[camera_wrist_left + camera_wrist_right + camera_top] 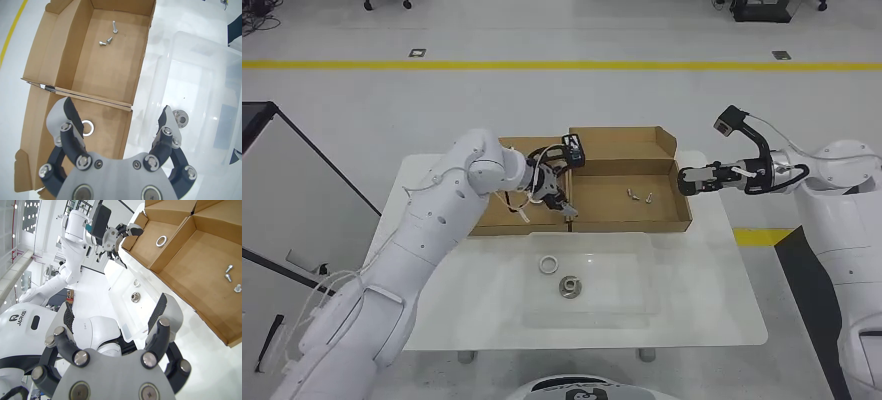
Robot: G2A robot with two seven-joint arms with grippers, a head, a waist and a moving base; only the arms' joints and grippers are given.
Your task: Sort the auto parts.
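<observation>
A cardboard box (662, 145) with two compartments lies at the back of the table. The left compartment holds a metal ring (88, 128), also seen in the right wrist view (161, 241). Three bolts (108, 38) (639, 194) lie in the right compartment. My left gripper (117, 106) (560, 200) hangs open and empty over the left compartment's front wall. In the clear tray (642, 300) lie a white ring (549, 264) and a metal flange (570, 287) (181, 119). My right gripper (115, 306) (683, 182) is open and empty just beyond the box's right end.
The white table (722, 300) has bare room to the right of the tray and box. The box's lid flaps (617, 140) stand up along the far side. Past the table's left edge stands a dark-framed panel (282, 200).
</observation>
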